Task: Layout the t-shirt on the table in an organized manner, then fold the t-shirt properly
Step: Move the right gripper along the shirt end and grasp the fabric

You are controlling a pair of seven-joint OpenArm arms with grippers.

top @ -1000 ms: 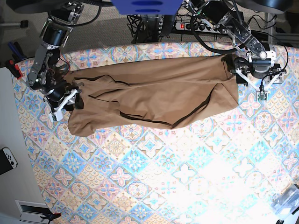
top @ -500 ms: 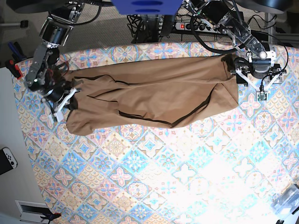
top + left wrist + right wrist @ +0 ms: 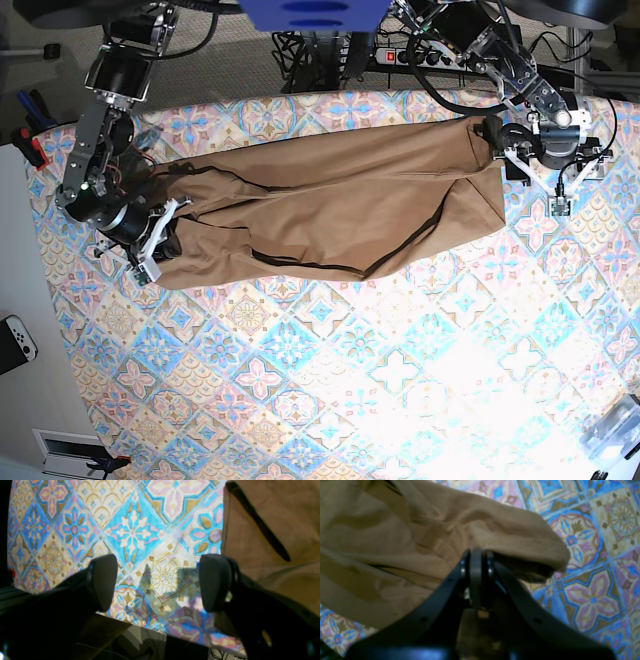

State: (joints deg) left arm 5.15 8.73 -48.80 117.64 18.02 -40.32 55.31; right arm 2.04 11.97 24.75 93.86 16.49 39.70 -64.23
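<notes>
The tan-brown t-shirt lies stretched and creased across the far half of the table, with dark seams running through it. At the shirt's left end in the base view, my right gripper is shut on a raised fold of the t-shirt; in the right wrist view the jaws are pressed together under that fold. My left gripper stands open at the shirt's right end. In the left wrist view, only patterned cloth shows in the left gripper's gap, and the t-shirt lies beside its right finger.
A plain white surface with a game controller borders the table on the left. Cables and a power strip sit behind the far edge. A clear plastic object is at the front right corner.
My right gripper has shut on the shirt's left end and moved toward the table's front and slightly right, dragging that end with it. The left arm has not moved.
</notes>
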